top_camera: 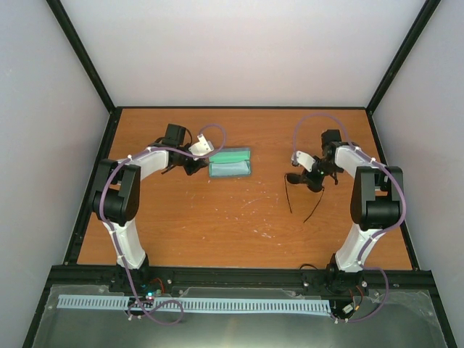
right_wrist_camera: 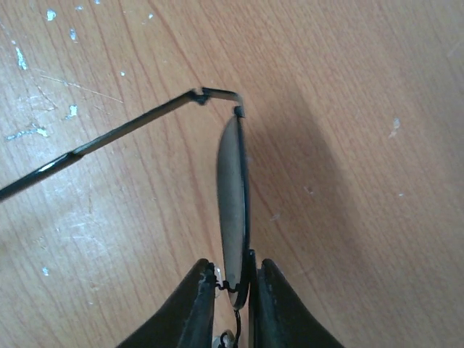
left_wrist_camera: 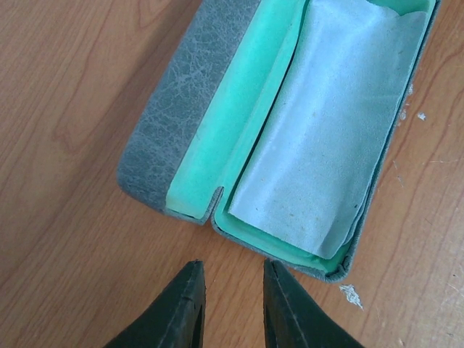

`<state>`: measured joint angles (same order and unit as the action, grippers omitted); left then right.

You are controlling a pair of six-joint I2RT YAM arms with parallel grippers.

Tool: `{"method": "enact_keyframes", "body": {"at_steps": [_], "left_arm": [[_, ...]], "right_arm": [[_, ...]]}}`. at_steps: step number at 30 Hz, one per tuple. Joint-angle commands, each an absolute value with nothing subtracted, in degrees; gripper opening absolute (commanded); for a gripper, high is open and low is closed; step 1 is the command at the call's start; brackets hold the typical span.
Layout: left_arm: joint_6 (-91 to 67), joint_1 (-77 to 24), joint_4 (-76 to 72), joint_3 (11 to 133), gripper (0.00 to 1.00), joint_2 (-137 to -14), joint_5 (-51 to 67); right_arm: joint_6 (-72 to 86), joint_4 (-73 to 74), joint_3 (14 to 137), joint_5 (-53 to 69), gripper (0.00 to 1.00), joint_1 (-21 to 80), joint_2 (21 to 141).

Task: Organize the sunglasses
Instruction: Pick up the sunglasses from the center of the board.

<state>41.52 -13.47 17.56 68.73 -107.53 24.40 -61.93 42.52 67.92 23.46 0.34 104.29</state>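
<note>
The black sunglasses [top_camera: 299,178] rest on the table at centre right, their thin temple arms pointing toward the front. My right gripper [top_camera: 313,177] is closing on them; in the right wrist view its fingertips [right_wrist_camera: 233,279] stand either side of the frame near the bridge, with one lens [right_wrist_camera: 232,188] edge-on and a temple arm [right_wrist_camera: 109,138] stretching left. The blue-grey case [top_camera: 230,162] lies open at centre, its green lining showing, with the pale blue cloth [left_wrist_camera: 333,123] inside. My left gripper [left_wrist_camera: 232,279] is open and empty just short of the case's near end [left_wrist_camera: 217,210], by the hinge notch.
The wooden table [top_camera: 239,225] is bounded by a black frame and white walls. Small white scuffs mark the wood near the case [left_wrist_camera: 351,293] and under the sunglasses [right_wrist_camera: 43,130].
</note>
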Motion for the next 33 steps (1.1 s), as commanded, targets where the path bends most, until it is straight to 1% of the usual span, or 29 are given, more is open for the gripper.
{"method": "enact_keyframes", "body": {"at_steps": [1,4,9,14,18,21,26,29,33], "left_arm": [[42.64,-12.74,17.29,70.81,0.25,-108.59,24.76],[42.60,-12.70,17.32,71.29,0.25,-108.67,25.11],[41.87,-12.74,18.24,73.54,0.25,-109.00,26.90],[41.20,-12.74,19.92,78.40,0.25,-108.90,29.09],[39.02,-12.74,20.87,82.46,0.25,-108.96,32.03],[36.03,-12.79,21.42,85.34,0.25,-108.82,36.12],[30.68,-13.91,20.59,89.39,0.26,-108.72,44.11],[27.37,-15.98,19.01,91.28,0.23,-108.92,47.27],[22.77,-18.84,16.72,94.38,0.22,-109.29,50.78]], "right_arm": [[-61.70,42.89,70.13,22.53,0.12,-0.13,104.64],[-61.43,43.66,70.71,22.33,0.03,-0.13,104.14],[-57.76,44.35,72.14,22.37,0.03,-0.15,102.89],[-54.69,46.15,74.52,24.93,0.03,-0.20,102.21],[-48.89,46.43,77.00,32.81,0.03,-0.61,102.03],[-44.45,43.81,76.69,38.89,0.03,-0.62,100.89],[-32.42,33.87,73.13,47.57,0.03,0.13,96.30],[-22.24,23.76,68.77,52.07,0.03,1.68,92.58],[-7.25,8.29,62.11,56.79,0.03,5.75,88.60]]}}
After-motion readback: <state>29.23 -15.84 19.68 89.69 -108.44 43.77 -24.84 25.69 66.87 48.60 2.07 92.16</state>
